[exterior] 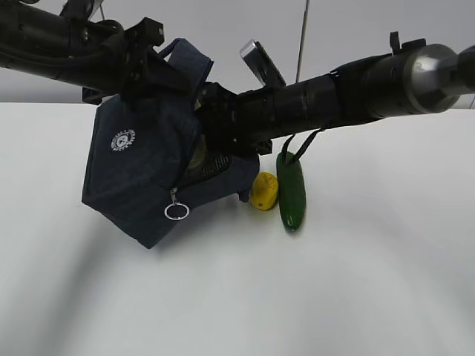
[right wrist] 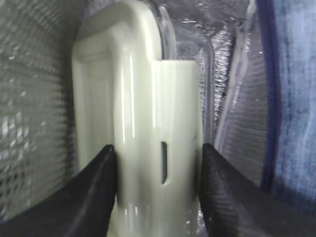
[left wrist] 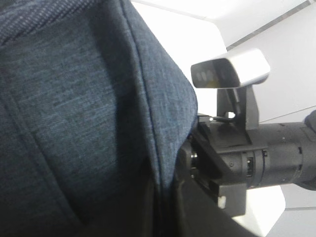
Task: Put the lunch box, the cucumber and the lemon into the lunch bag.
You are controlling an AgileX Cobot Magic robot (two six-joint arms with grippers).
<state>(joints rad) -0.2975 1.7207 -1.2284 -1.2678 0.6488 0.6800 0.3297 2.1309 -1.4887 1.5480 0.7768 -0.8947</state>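
White table w/ lemon touching cucumber, tilted lunch bag beside.

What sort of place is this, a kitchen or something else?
Probably a robot lab bench, not a kitchen: a bare white table, a plain wall, and two black arms handling a lunch bag beside a lemon and cucumber.

Matt cloth lunch bag, glossy cucumber
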